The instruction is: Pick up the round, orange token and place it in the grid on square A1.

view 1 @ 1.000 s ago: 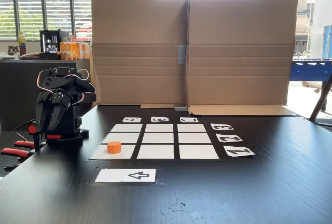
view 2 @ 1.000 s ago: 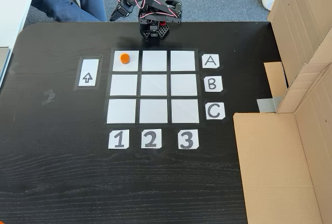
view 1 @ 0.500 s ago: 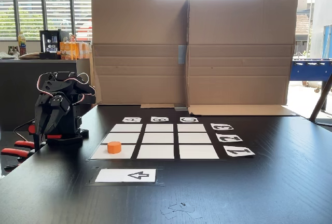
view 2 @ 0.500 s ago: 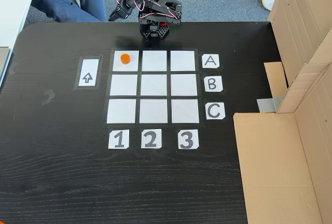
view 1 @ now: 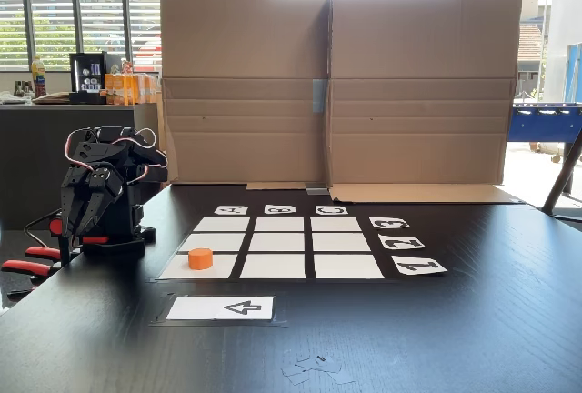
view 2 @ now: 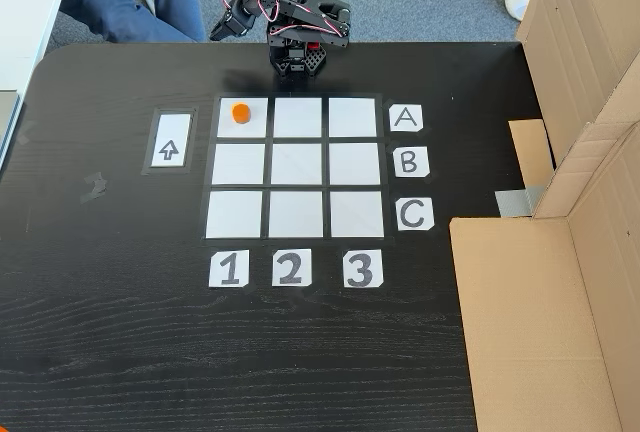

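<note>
Token [view 2: 240, 112] rests on square A1 [view 2: 243, 118], the corner cell of the grid [view 2: 295, 168], with the gripper [view 2: 216, 32] folded back and apart from it.

Seen from above, the orange puck lies flat in the cell lined up with the "A" label [view 2: 405, 117] and the "1" label [view 2: 229, 268], toward the cell's 12 o'clock edge. The gripper hangs past the black table's [view 2: 120, 332] far edge, at roughly 11 o'clock from the token, well clear of it. In the low fixed view the fingers [view 1: 86, 216] point down, holding nothing; whether they are parted or closed cannot be told.
</note>
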